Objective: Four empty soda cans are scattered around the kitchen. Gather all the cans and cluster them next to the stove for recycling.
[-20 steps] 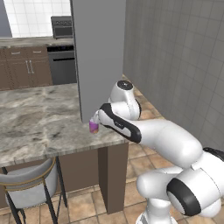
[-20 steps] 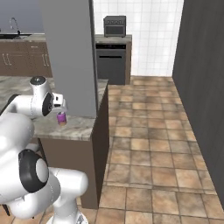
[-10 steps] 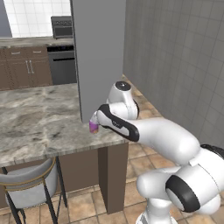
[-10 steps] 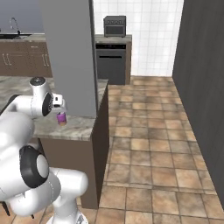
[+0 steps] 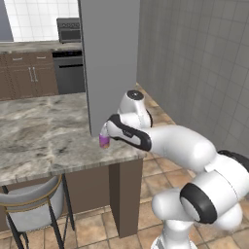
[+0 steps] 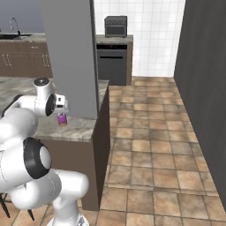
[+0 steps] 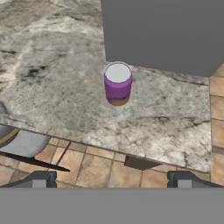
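Item: purple can, one of the four to gather. Location: on the marble desk, near its front corner, just beside the foot of the grey pillar; apart from the pillar, not touching. Also visible in the left base view and the right base view.

Orientation: upright, long axis vertical, pale lid facing up, base flat on the desk. No tilt seen.

Claw: released, jaws spread wide, nothing between them. Positioned near the can, short of contact; can centred roughly between the two tips in the hand view.

Step in hand (judged): approach for first pick-up; no can gathered yet from this spot.

Handling notes (judged):
- Keep jaws wide until both tips pass either side of the can body.
- Aim for mid-height on the wall, below the lid rim, to avoid slipping off the top.
- Approach from the open side of the desk; pillar close behind leaves little room on that side.
- Close gently: empty can, light, likely to tip or skid if nudged by one tip first.
- Lift straight up before swinging away, clear of pillar and desk edge.

Nearby: grey stool under the desk overhang.
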Available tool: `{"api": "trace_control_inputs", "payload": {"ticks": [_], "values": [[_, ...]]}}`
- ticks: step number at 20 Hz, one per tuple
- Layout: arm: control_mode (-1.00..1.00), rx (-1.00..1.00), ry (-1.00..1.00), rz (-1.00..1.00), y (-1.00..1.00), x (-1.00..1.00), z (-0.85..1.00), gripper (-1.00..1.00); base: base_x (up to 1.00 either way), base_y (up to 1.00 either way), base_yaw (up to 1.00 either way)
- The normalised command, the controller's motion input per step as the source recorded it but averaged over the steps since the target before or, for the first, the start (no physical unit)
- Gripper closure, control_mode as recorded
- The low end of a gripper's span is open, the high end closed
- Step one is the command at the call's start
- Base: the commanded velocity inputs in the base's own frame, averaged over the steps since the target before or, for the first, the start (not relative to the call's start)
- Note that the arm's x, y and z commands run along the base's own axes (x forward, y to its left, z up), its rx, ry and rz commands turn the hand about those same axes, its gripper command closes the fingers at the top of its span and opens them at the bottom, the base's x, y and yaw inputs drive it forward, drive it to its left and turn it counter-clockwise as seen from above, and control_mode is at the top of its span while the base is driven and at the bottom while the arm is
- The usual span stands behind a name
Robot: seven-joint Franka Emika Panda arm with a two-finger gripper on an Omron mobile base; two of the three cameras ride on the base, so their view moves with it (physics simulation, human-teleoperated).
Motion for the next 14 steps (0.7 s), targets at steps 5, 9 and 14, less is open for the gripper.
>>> {"api": "trace_control_inputs", "payload": {"ticks": [5,9,14], "values": [[-1.0,0.0,0.03,0.0,0.01,0.16,-0.09,-1.0,0.0,0.0,0.0],[-1.0,0.0,0.03,0.0,0.02,0.07,-0.15,-1.0,0.0,0.0,0.0],[-1.0,0.0,0.04,0.0,0.07,0.05,-0.18,-1.0,0.0,0.0,0.0]]}}
